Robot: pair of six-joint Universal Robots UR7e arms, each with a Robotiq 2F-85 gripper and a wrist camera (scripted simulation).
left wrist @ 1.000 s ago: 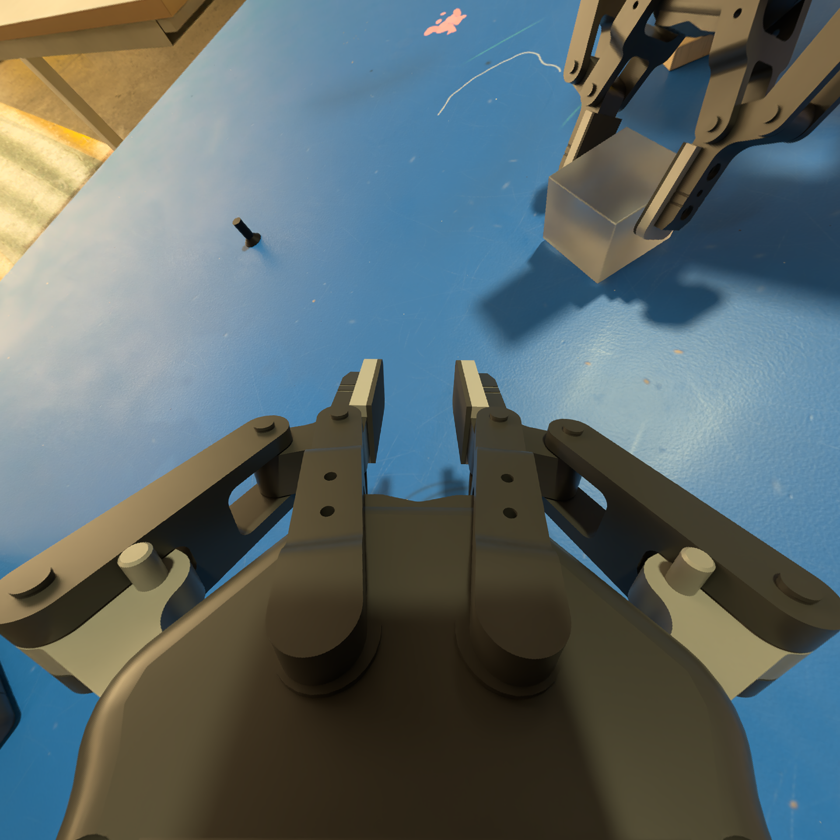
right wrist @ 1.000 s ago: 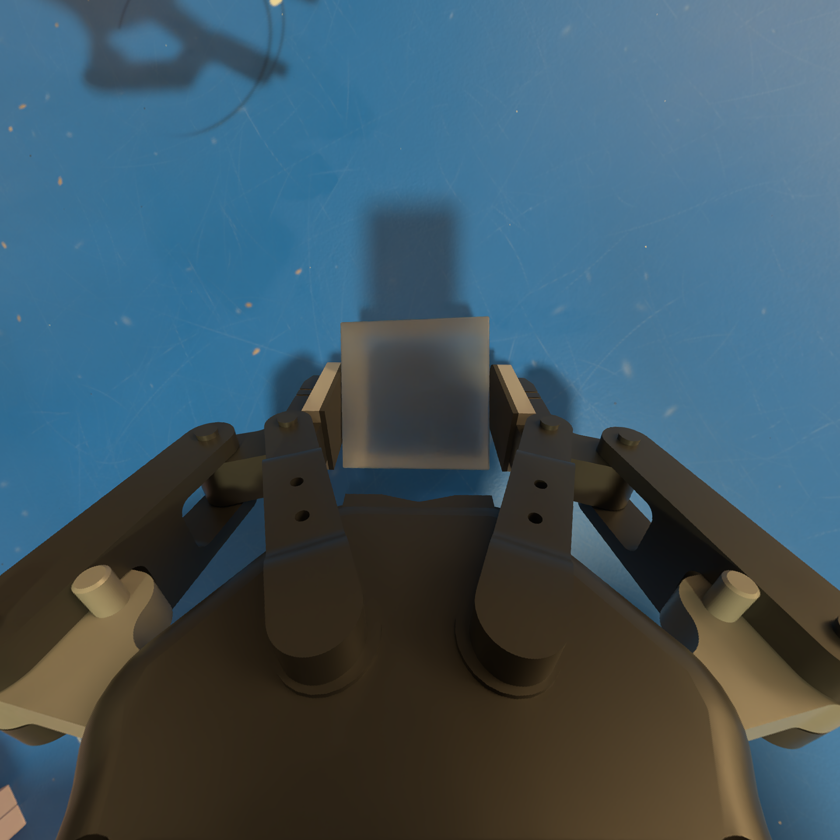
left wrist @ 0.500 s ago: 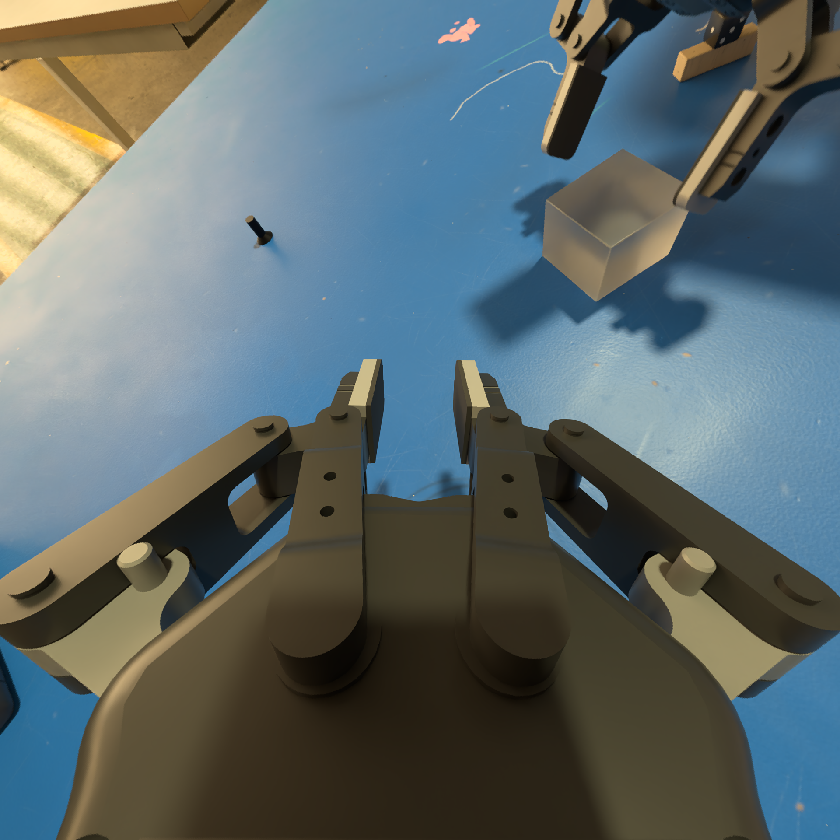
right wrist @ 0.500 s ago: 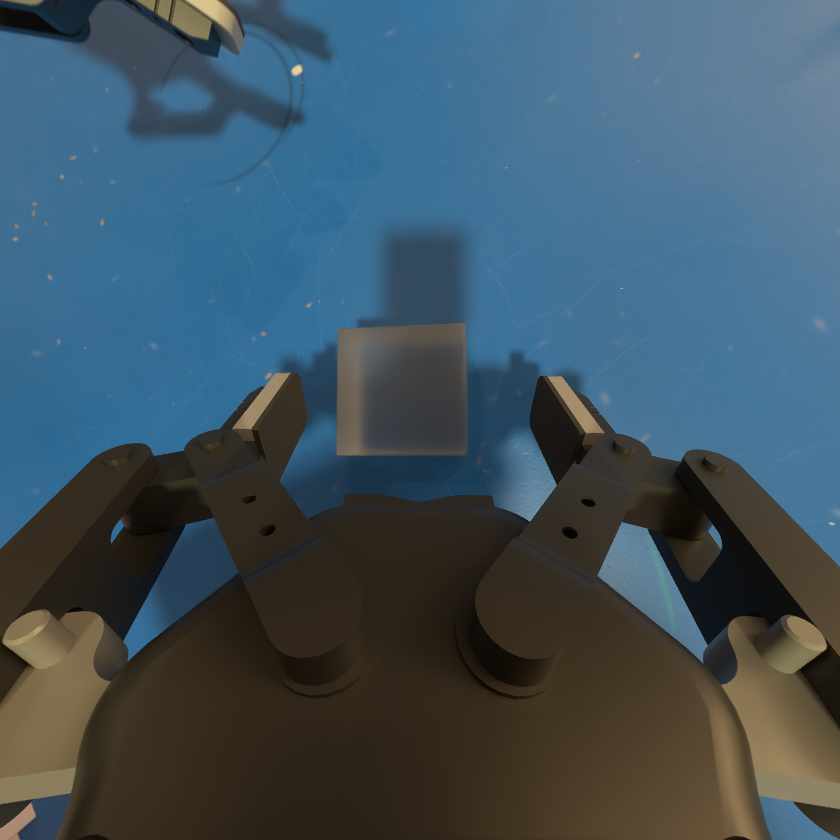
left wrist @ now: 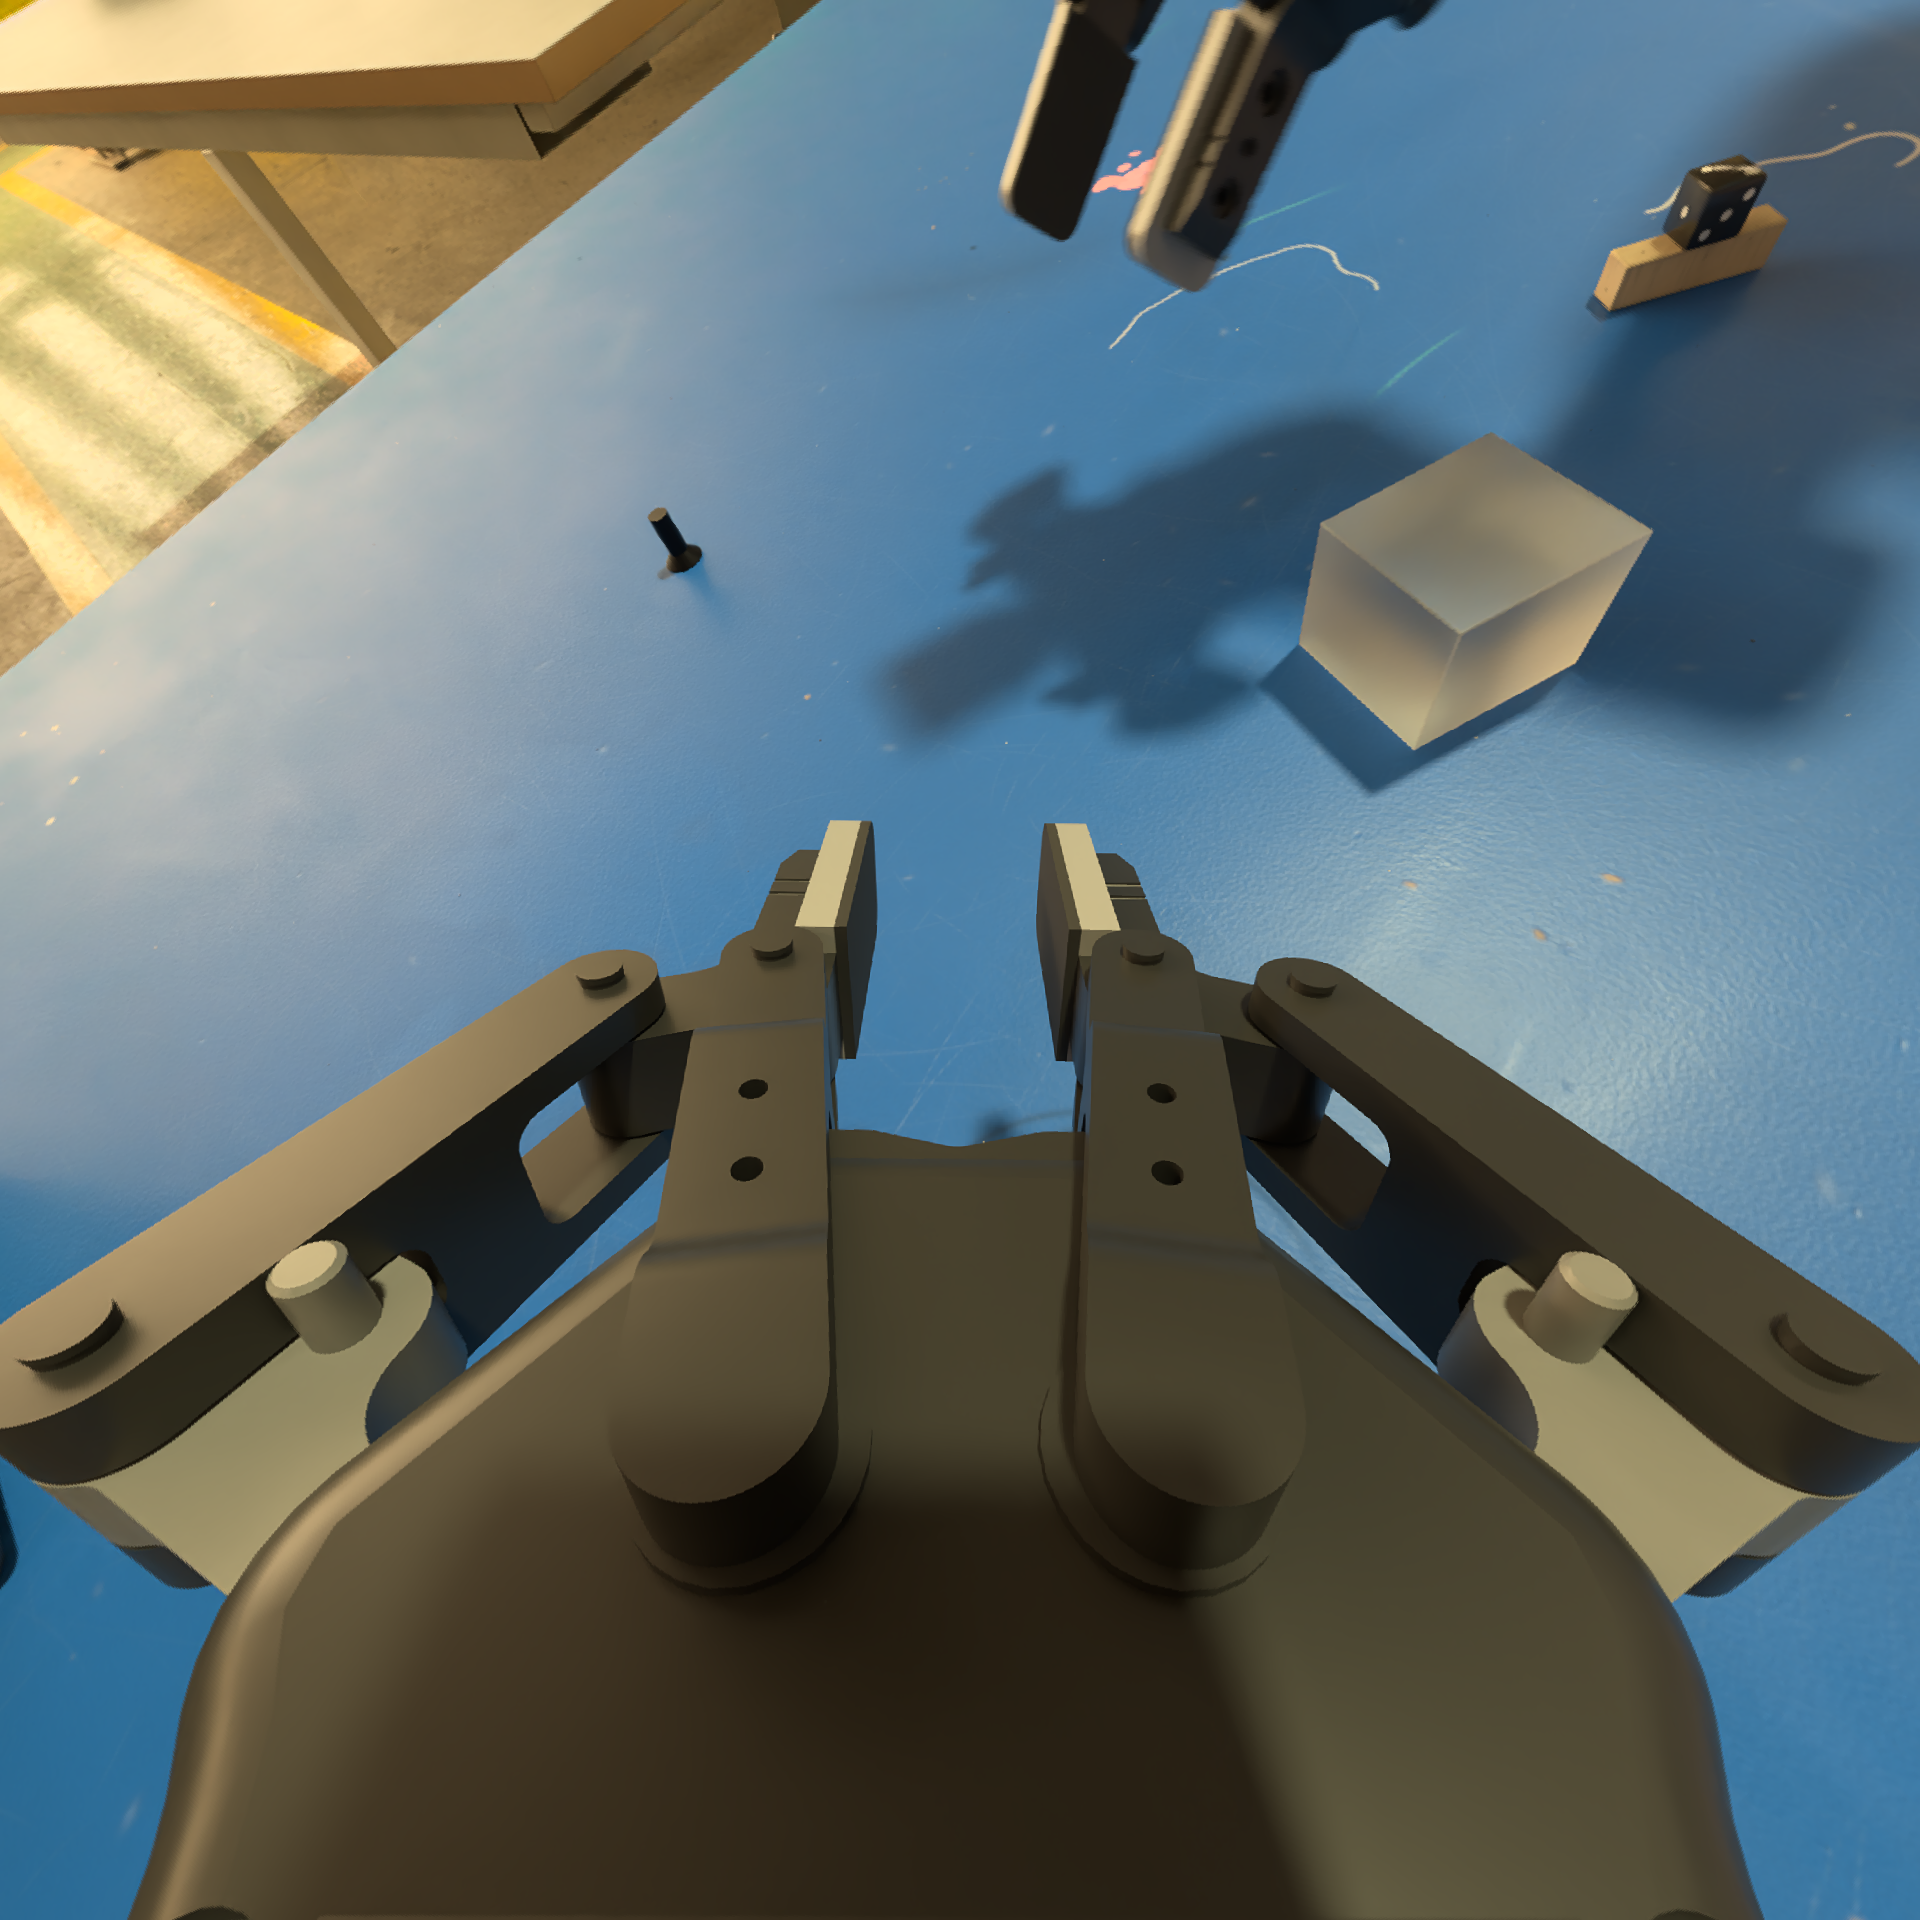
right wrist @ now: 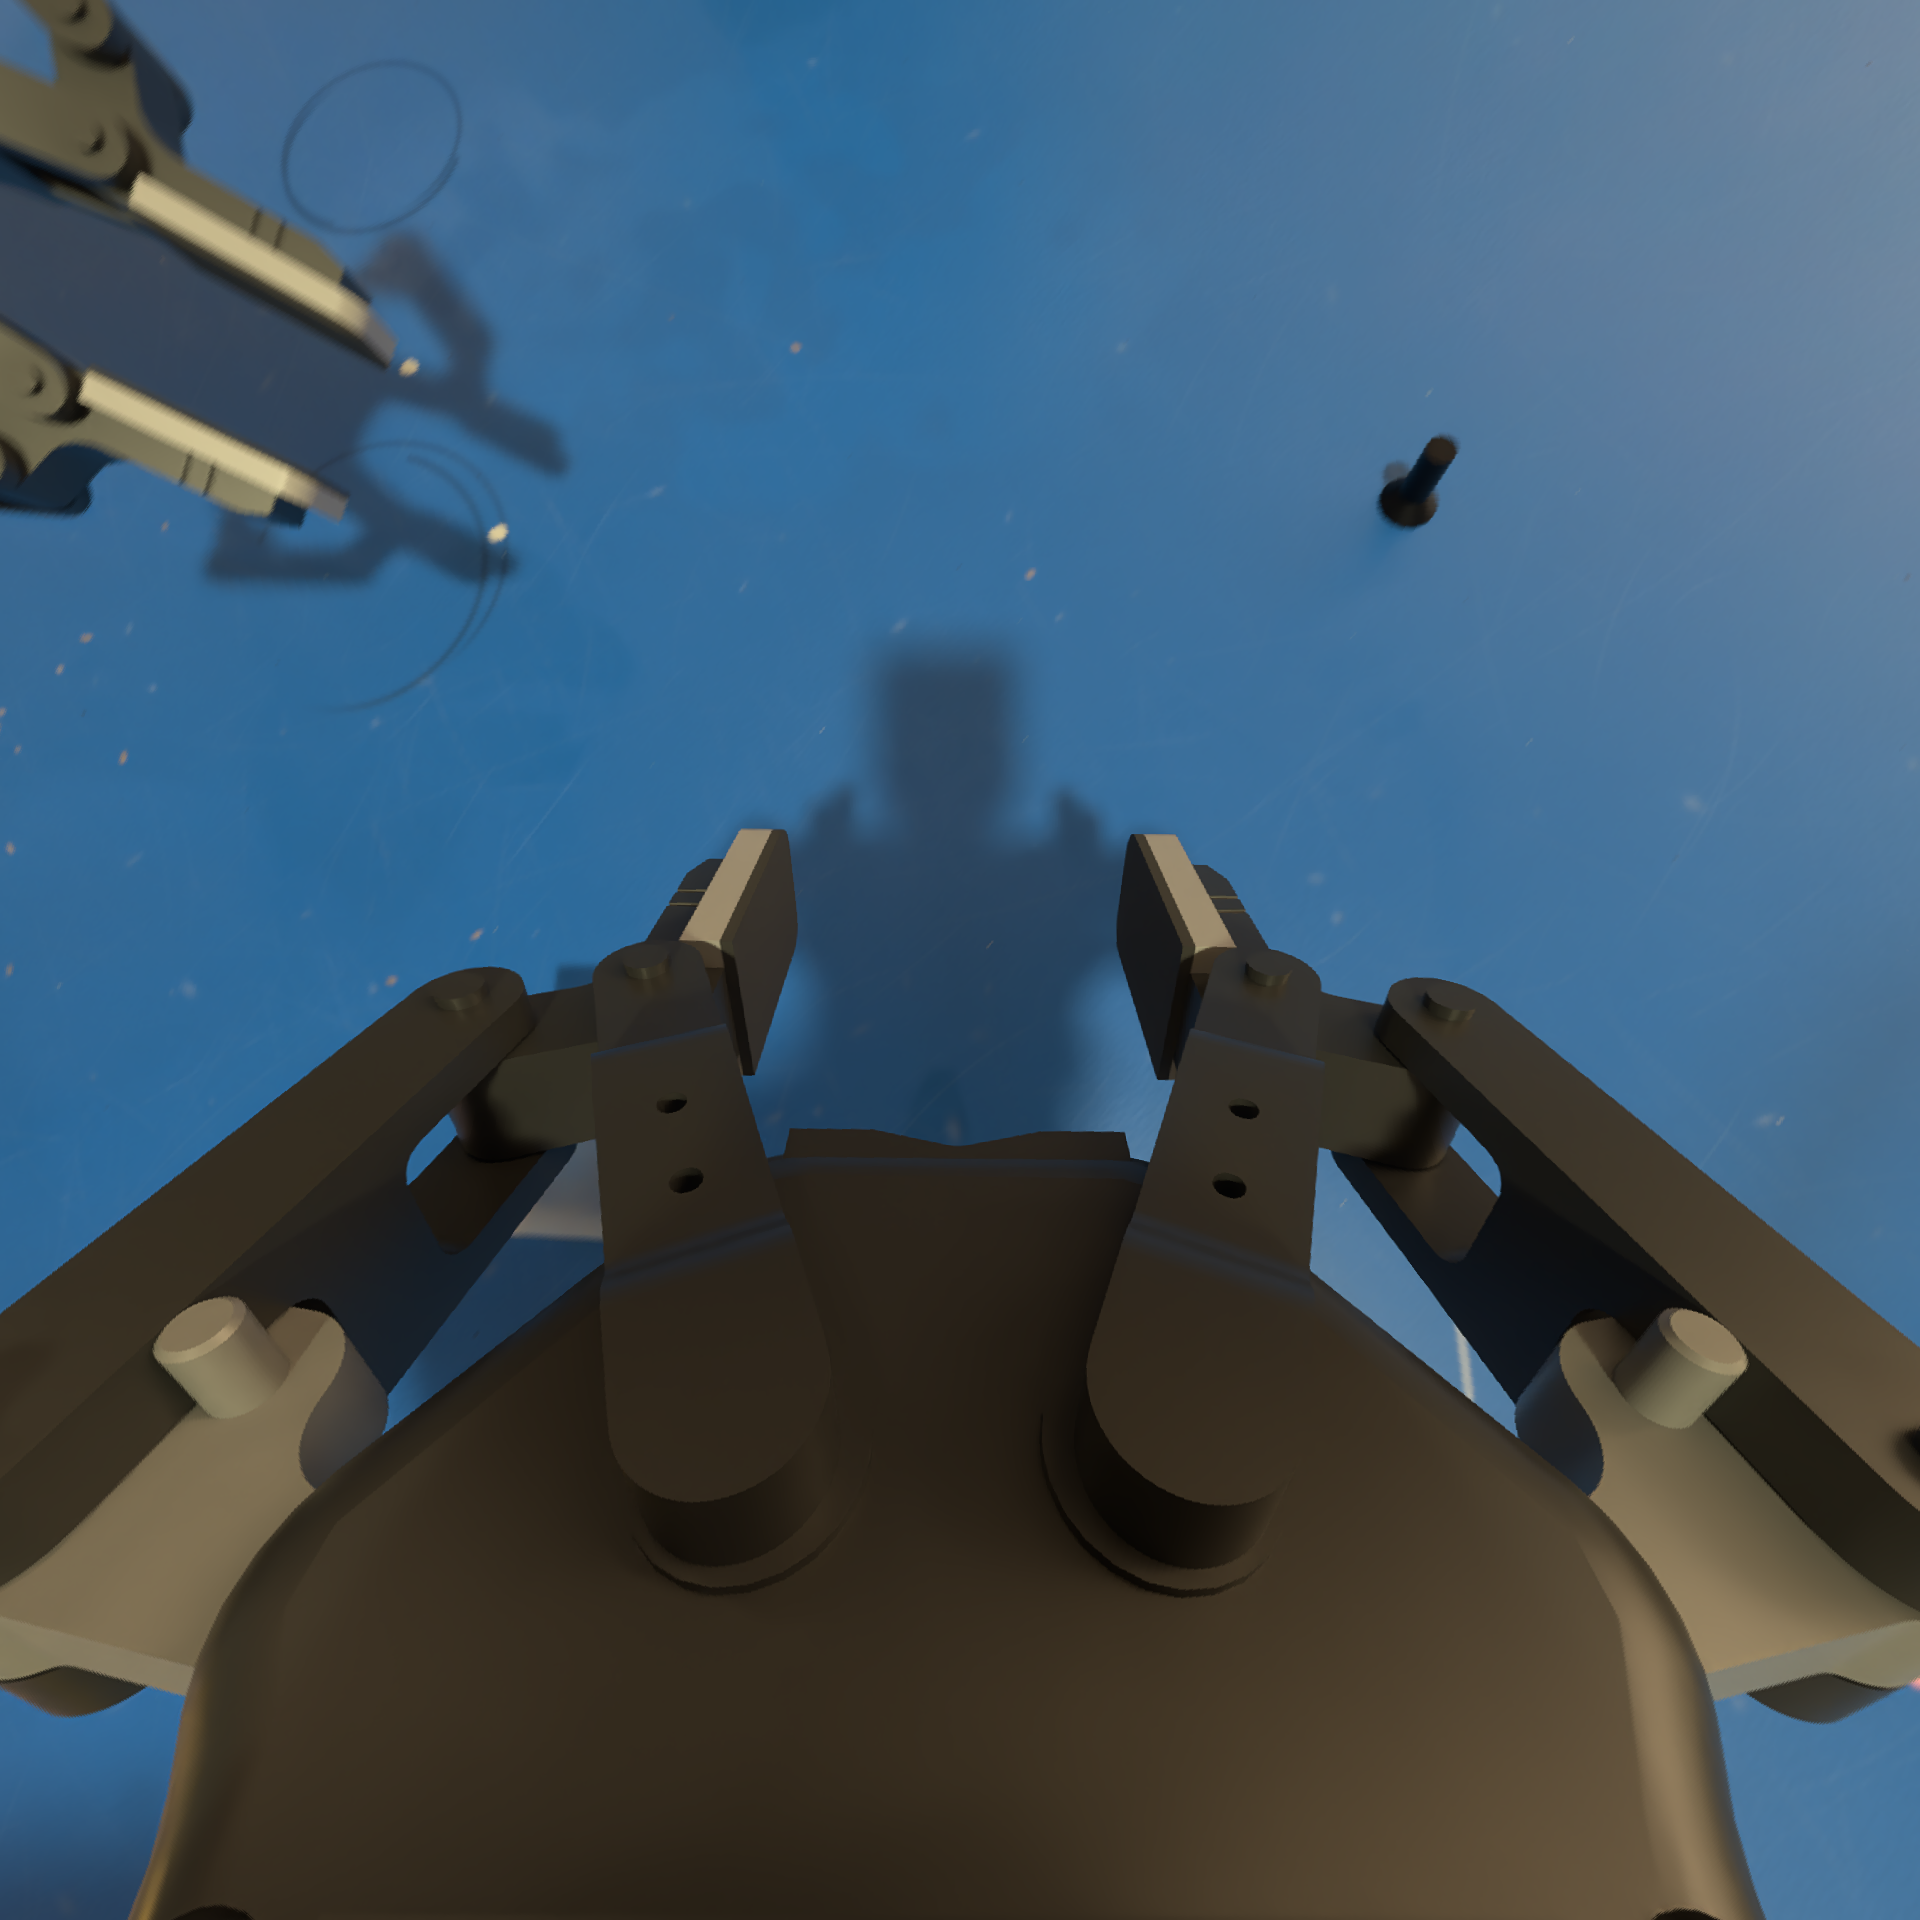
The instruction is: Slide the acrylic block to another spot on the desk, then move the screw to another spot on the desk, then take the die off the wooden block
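A scuffed blue counter [left wrist: 436,790] fills most of the frame. At upper left, a pale wooden table [left wrist: 312,73] on a thin leg stands on concrete floor [left wrist: 114,416] striped yellow, warmly lit.

The right gripper [left wrist: 1132,156] is cut off by the left wrist view's top edge; the die [left wrist: 1716,202] pips are distinct.
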